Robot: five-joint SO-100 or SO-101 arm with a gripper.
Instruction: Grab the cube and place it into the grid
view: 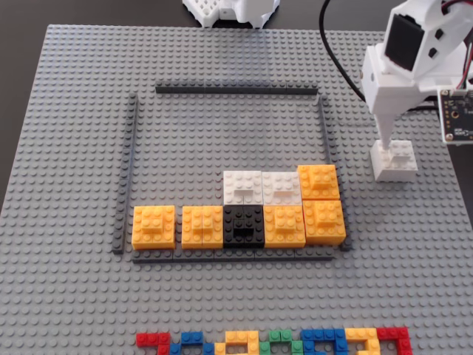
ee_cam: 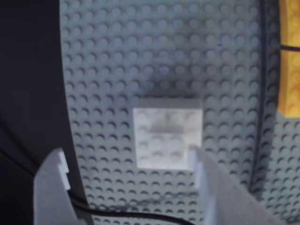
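Hanging spread over the cube (ee_cam: 168,138), the pincer (ee_cam: 126,161) grips nothing. One finger (ee_cam: 208,180) overlaps its corner; the other stands wide, toward the baseplate's (view: 66,111) right edge.

The fixed view is evenly lit and sharp, with a faint pale glare streak on the baseplate (view: 244,59) inside the grid (view: 236,90). The wrist view is dimmer, bluish and soft; a blurred shadow lies just above the cube (ee_cam: 168,138).

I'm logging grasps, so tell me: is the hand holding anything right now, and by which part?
Nothing is held. The hand is open over the white cube, which sits on the baseplate outside the grid.
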